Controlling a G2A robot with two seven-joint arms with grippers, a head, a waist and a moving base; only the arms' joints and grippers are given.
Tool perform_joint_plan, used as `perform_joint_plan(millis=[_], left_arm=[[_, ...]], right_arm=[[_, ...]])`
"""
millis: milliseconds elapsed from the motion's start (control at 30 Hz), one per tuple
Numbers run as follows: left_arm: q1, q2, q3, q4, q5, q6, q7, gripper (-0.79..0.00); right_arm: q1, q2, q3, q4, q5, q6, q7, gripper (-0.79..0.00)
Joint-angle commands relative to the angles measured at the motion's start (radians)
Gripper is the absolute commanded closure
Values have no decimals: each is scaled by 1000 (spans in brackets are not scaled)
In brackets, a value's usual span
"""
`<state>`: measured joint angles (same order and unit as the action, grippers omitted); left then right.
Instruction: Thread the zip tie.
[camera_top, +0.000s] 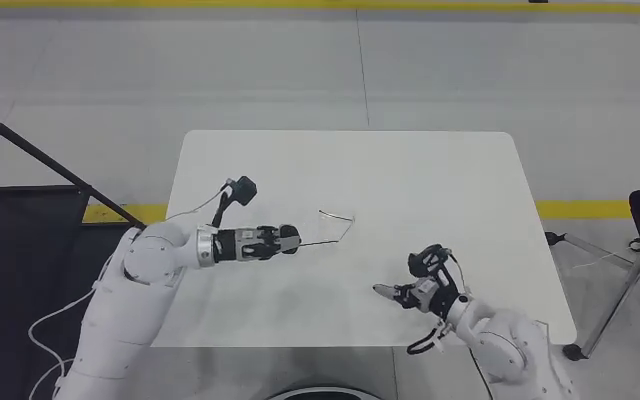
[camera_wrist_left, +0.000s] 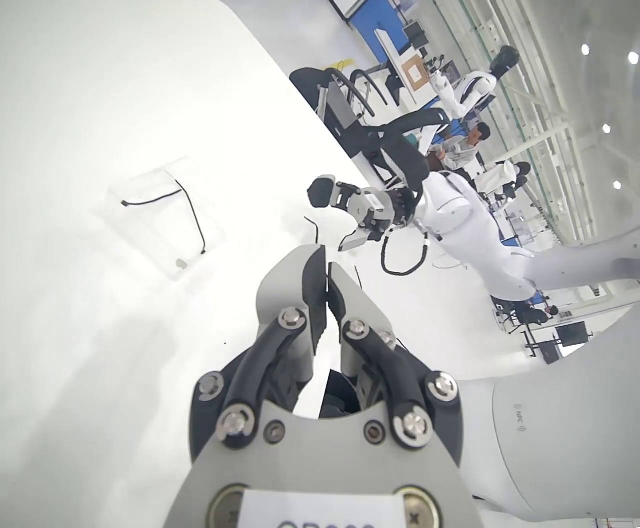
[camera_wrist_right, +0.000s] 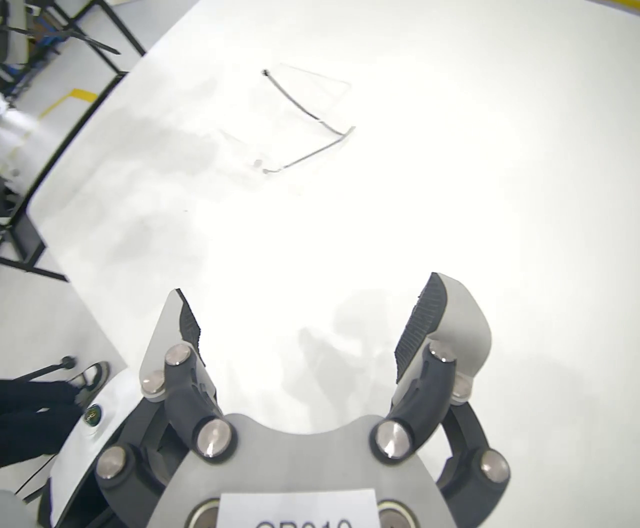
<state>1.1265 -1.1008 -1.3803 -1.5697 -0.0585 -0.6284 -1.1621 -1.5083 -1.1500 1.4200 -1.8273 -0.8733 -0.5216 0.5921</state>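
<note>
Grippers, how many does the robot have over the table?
2. The left gripper, shut, is over the table's left side near the zip ties; the right gripper, open, is by the robot-side edge.

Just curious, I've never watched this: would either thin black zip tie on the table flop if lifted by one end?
Probably springy rather than limp: the two zip ties lie fairly straight, their ends meeting in a V. Likely very light, being so thin, so a nudge might skid one across the smooth white table. Rolling seems unlikely.
</note>
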Motion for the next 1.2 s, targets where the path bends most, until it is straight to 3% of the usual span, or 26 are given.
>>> perform_joint_plan(millis=[0, 200, 567, 667, 800, 967, 1167], left_arm=[[3, 7, 4, 4, -58, -10, -19, 0], [-11, 39, 24, 19, -119, -2, -28, 0], [-11, 39, 24, 19, -119, -2, -28, 0], [0, 38, 43, -4, -96, 14, -4, 0], [1, 39, 69, -18, -80, -2, 9, 0], [2, 41, 92, -23, -79, -22, 9, 0], [-8, 46, 133, -24, -69, -37, 7, 0]], right_arm=[[33, 3, -8, 28, 91, -67, 59, -785], [103, 15, -18, 94, 300, -186, 178, -785], [108, 18, -5, 99, 306, -172, 185, -785], [102, 20, -25, 96, 344, -210, 179, -785], [129, 26, -48, 146, 536, -268, 224, -785], [215, 40, -105, 252, 853, -311, 396, -785], [303, 69, -197, 300, 1004, -261, 446, -785]])
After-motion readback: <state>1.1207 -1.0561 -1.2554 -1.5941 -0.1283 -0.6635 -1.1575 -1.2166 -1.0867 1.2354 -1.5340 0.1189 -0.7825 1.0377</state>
